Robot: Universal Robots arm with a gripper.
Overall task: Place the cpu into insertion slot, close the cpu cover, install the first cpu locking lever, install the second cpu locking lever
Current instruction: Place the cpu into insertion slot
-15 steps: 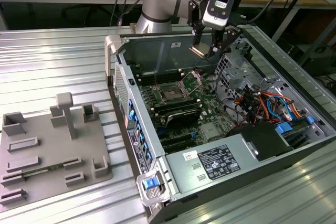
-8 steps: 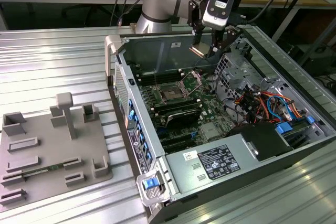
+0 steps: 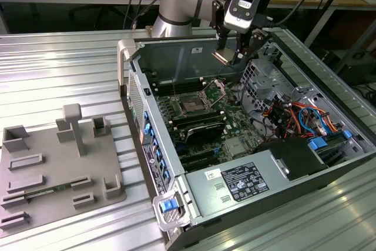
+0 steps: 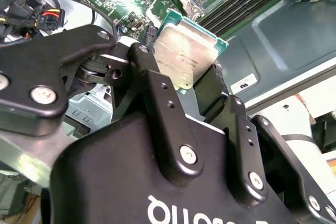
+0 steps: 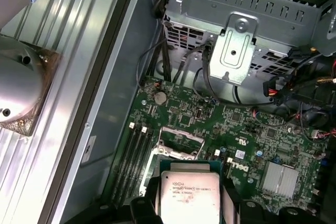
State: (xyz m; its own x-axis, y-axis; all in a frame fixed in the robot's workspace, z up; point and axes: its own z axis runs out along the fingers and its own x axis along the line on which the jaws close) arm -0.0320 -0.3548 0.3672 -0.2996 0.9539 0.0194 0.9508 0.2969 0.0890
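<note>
silver cpu (image 4: 184, 59), green board (image 5: 247, 129), black fingers (image 4: 157, 95)

Open computer case (image 3: 194, 57) on the table (image 3: 59, 69), at the exterior view's right; fixture tray (image 3: 35, 204) beside it, at the exterior view's left. Insertion slot (image 3: 192, 104) in the case floor; the cpu (image 3: 224, 57), clamped in the gripper (image 3: 232, 57), above it.

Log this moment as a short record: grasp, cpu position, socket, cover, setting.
grasp: gripper shut on the cpu
cpu position: held in the air over the motherboard, not seated
socket: insertion slot empty and uncovered
cover: cpu cover swung up, open
setting: open computer case lying on its side
</note>
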